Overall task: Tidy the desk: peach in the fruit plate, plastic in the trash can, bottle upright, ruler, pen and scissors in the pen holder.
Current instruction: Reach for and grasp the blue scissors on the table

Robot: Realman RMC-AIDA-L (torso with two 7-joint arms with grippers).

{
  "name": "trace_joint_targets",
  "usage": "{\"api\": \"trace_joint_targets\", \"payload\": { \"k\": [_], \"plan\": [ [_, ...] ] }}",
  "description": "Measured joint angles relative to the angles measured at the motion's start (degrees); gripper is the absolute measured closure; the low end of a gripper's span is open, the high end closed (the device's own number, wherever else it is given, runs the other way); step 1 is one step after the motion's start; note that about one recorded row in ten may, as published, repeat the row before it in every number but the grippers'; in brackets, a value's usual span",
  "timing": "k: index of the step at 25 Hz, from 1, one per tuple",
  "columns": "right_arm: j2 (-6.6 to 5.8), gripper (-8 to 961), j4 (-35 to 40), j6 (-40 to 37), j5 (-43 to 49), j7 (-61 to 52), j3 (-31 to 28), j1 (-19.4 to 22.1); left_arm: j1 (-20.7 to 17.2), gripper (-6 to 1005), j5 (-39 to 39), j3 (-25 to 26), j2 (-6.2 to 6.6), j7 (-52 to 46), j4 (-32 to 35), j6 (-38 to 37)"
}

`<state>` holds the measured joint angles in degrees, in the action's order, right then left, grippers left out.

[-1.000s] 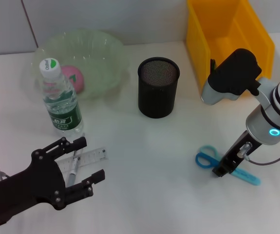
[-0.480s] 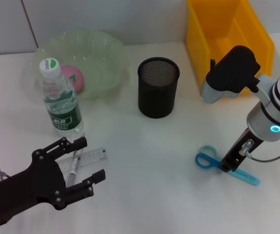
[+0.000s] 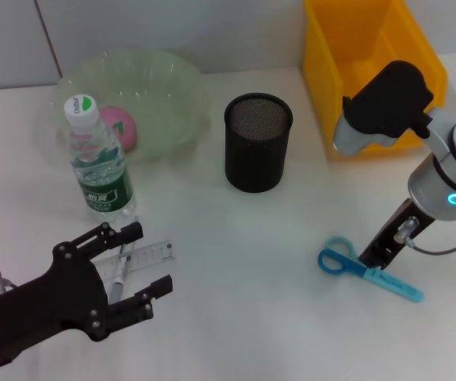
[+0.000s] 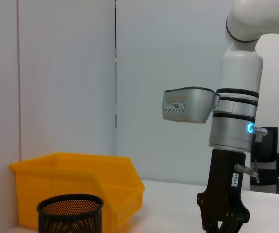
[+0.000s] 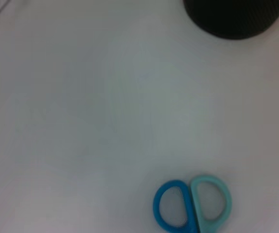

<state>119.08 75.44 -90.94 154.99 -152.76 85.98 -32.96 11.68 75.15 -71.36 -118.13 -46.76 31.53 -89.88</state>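
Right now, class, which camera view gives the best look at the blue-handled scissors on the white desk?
The head view: the blue-handled scissors lie flat and show whole, apart from where the right gripper crosses them. The right wrist view shows only their two handle loops. The left wrist view shows none of them.

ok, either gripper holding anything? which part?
Left gripper is open and empty above the ruler. Right gripper is at the scissors; grip cannot be told.
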Motion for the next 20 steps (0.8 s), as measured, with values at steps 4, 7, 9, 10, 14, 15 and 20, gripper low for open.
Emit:
{"api": "trace_joint_targets", "payload": {
  "k": [4, 7, 9, 10, 14, 15, 20],
  "plan": [
    [0.0, 866, 0.36, -0.29, 0.08, 0.21, -0.04, 0.17, 0.01, 242, 0.0, 0.0, 0.0, 0.0, -0.09, -0.06],
    [0.0, 747, 0.14, -0.23, 0.22, 0.49, 0.25, 0.13, 0.01, 243, 0.0, 0.0, 0.0, 0.0, -0.1, -0.07],
    [0.03, 662, 0.14, -0.13, 0.26, 0.72, 0.4, 0.09, 0.01, 243, 0.0, 0.03, 0.0, 0.0, -0.08, -0.09],
    [0.06, 619, 0.11, -0.09, 0.26, 0.77, 0.59, 0.04, 0.01, 243, 0.0, 0.04, 0.0, 0.0, -0.07, -0.1],
    [0.01, 545, 0.05, 0.07, 0.44, 0.96, 1.92, -0.12, 0.01, 244, 0.0, 0.17, 0.0, 0.0, -0.12, -0.12],
    [0.0, 534, 0.05, 0.08, 0.44, 0.98, 2.11, -0.17, 0.01, 244, 0.0, 0.17, 0.0, 0.0, -0.12, -0.12],
    [0.0, 513, -0.01, 0.14, 0.47, 1.32, 2.43, -0.24, 0.01, 245, 0.0, 0.18, 0.0, 0.0, -0.07, -0.12]
  ]
}}
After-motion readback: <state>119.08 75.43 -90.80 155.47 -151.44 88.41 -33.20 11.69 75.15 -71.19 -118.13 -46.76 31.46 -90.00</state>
